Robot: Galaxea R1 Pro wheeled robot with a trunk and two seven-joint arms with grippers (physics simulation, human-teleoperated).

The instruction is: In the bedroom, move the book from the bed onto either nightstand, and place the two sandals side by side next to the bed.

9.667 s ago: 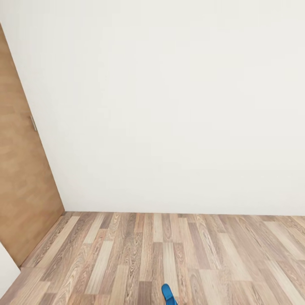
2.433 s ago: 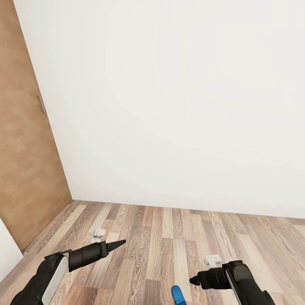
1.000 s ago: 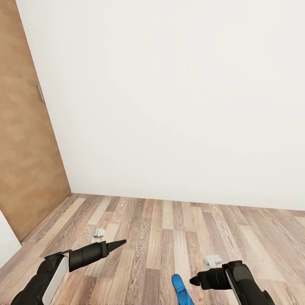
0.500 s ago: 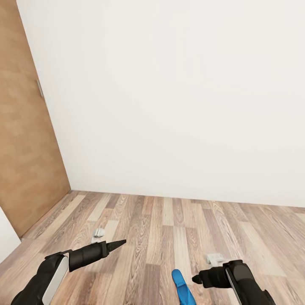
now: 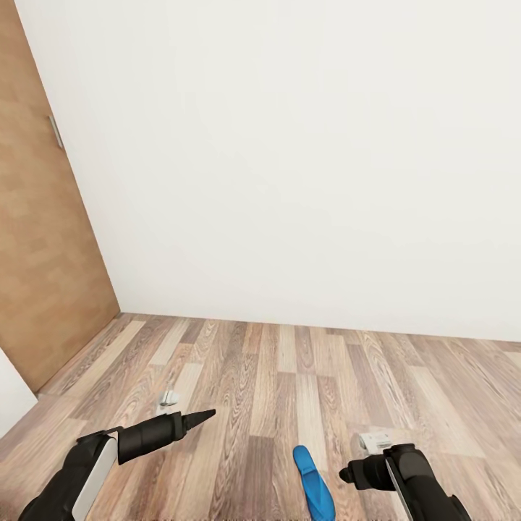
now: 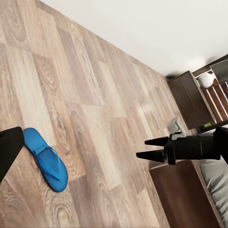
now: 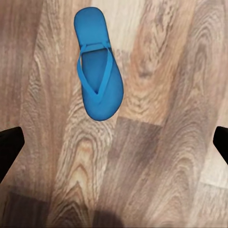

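While I look down from the head camera, the plain white wall (image 5: 289,145) takes up most of what I see, meeting the light brown wood-plank floor (image 5: 275,376) along a line that runs across the room. At the floor's left edge stands a plain brown wooden door (image 5: 36,239) with a small metal handle. Through the left wrist camera I can also make out a dark brown wooden bed frame (image 6: 183,194) with a strip of pale mattress, and beyond it a dark reddish-brown nightstand (image 6: 192,97), both along one edge of the floor. My left gripper (image 5: 206,414) hangs above the boards with its black fingers spread wide apart. My right gripper (image 5: 347,475) hovers low over the floor; the left wrist camera shows its two fingers (image 6: 154,141) spread apart with nothing between them. One bright blue flat flip-flop sandal (image 5: 312,486) lies flat on the planks, sole down, just beside the right gripper and between the two arms, well clear of the wall.
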